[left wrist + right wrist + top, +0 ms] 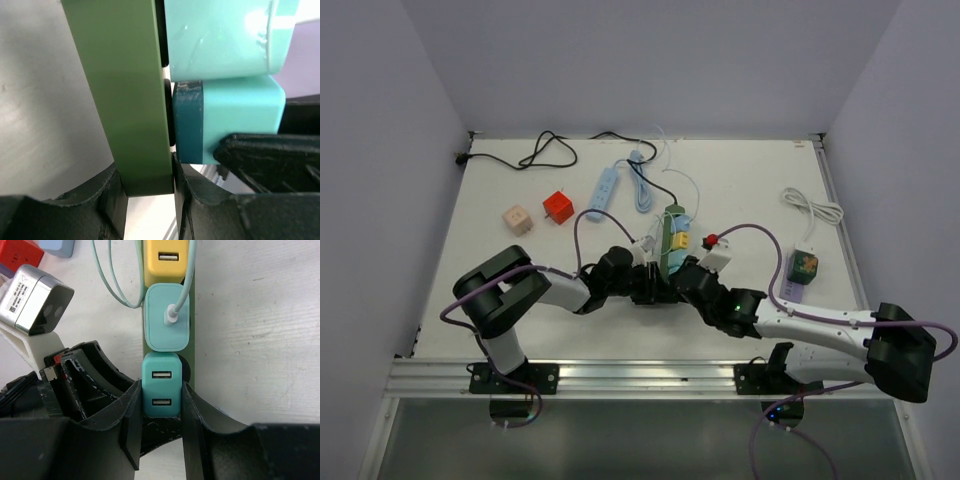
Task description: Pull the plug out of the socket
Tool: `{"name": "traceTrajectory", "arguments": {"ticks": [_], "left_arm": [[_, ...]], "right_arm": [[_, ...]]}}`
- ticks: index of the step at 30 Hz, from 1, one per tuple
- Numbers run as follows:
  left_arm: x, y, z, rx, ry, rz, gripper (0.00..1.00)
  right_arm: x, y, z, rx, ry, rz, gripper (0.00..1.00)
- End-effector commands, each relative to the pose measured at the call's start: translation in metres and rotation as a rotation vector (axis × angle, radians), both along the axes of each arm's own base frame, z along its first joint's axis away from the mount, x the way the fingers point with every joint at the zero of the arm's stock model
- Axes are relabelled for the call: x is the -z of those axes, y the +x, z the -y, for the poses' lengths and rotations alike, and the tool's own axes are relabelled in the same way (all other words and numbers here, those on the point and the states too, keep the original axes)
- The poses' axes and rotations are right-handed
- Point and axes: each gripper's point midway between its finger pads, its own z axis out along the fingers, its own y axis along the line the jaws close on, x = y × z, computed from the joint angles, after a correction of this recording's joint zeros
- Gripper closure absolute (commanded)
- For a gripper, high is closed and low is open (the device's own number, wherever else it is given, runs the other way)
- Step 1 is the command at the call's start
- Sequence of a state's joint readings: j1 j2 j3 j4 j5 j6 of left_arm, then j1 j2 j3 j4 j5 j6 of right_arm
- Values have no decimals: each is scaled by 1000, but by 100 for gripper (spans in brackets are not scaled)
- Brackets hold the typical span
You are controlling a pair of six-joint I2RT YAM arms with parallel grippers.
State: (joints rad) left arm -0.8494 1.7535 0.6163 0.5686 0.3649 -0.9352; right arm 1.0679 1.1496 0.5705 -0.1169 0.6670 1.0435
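1. The left gripper (148,187) is closed on the near end of the green strip (125,90). Its fingers (107,197) press on the socket face and the back of the strip, so it has the strip in a firm hold against the table (260,315).
2. The strip lies near the middle of the table, between the two arms. Four chargers sit on it in one row: a blue charger farthest, a yellow one next, then a teal charger (166,317) with a cable, and the plug (160,382) nearest.
3. The plug is teal with two USB ports. Its base is tight against the strip, so I judge it is not yet pulled out.
4. The right gripper (161,410) is closed to the width of the plug, and its fingers (131,415) touch both sides of it.
5. Progress: both grasps look done, one for holding down and one for pulling. What is left is the pull itself, straight up from the socket while the left side keeps the strip down.
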Motion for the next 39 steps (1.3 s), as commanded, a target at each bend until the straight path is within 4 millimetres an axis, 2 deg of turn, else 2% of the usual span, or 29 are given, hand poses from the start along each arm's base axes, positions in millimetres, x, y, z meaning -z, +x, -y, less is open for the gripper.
{"name": "traceTrajectory", "arguments": {"ticks": [1,2,3,7,10,12,14,15,18,23,25,28,30,32,33,36,39], "left_arm": [[3,14,-17,-116,-56,14,100],[-2,13,-19,-117,-105,19,100],[-4,13,-22,-121,-134,-9,100],[-8,16,-28,-130,-165,-17,100],[-11,19,-28,-137,-168,-7,100],[-11,23,-28,-146,-157,8,100],[-8,27,-28,-152,-117,15,100],[-5,31,-30,-159,-83,45,100],[0,42,-32,-188,40,110,100],[4,50,-38,-204,197,172,100],[5,55,-44,-222,257,198,100],[7,52,-47,-217,280,203,100],[7,48,-45,-206,252,182,100],[10,44,-43,-210,161,121,100],[9,34,-39,-162,101,67,100],[10,33,-46,-166,-19,-1,100],[8,40,-49,-181,-13,30,100]], "right_arm": [[-69,10,-22,48,286,136,100],[-60,9,-14,59,271,136,100],[-65,8,-10,61,289,150,100],[-61,4,6,89,289,167,100],[-63,4,10,101,289,170,100],[-61,4,10,103,278,162,100],[-67,6,6,105,287,163,100],[-62,5,7,103,256,146,100],[-66,10,-4,100,232,134,100],[-75,18,-25,69,189,119,100],[-76,19,-26,68,185,120,100],[-71,17,-22,74,168,113,100],[-74,17,-17,90,189,128,100],[-67,16,-8,104,188,128,100],[-69,15,-4,113,199,134,100],[-64,15,6,132,212,128,100],[-58,15,5,134,209,108,100]]}}
